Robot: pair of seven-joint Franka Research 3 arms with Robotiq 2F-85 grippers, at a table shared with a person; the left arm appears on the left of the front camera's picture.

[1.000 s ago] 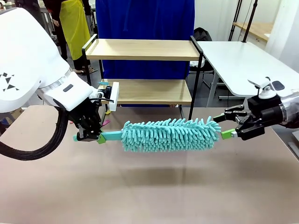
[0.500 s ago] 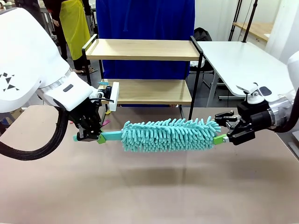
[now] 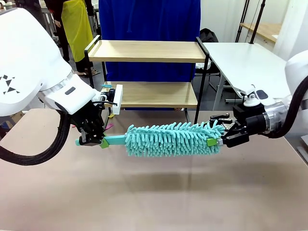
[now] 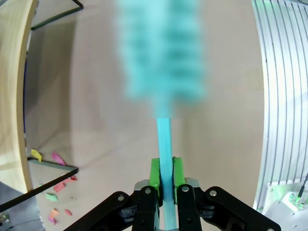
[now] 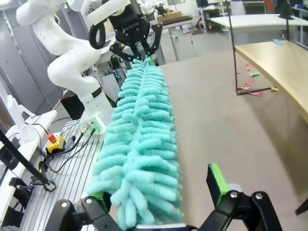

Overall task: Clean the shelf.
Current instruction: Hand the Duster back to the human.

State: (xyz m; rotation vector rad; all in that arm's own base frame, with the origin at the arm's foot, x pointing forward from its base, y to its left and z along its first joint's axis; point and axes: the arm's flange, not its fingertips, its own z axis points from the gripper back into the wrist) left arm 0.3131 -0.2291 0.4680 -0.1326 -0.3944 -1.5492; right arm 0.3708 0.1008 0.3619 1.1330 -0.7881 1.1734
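Note:
The shelf [image 3: 144, 51] stands at the table's far edge, with a lower board [image 3: 159, 94]. A teal fluffy duster [image 3: 173, 139] hangs level above the table in front of it. My left gripper [image 3: 91, 140] is shut on its teal handle [image 4: 163, 139], with the green pads [image 4: 154, 175] pressed on both sides. My right gripper [image 3: 215, 130] is open, its jaws straddling the duster's far tip. In the right wrist view the duster [image 5: 144, 139] runs away from my open right gripper [image 5: 159, 190] toward the left gripper [image 5: 137, 48]. A shelf board [image 4: 12, 96] shows at the left edge of the left wrist view.
Coloured paper scraps [image 4: 53, 185] lie on the brown table [image 3: 154, 192] under the shelf, and scraps [image 5: 255, 91] also show in the right wrist view. A white table [image 3: 250, 62] stands at the back right. A blue panel [image 3: 149, 19] is behind the shelf.
My right gripper has moved left, from clear of the duster to having its open jaws around the duster's tip. The left gripper and the duster have stayed still.

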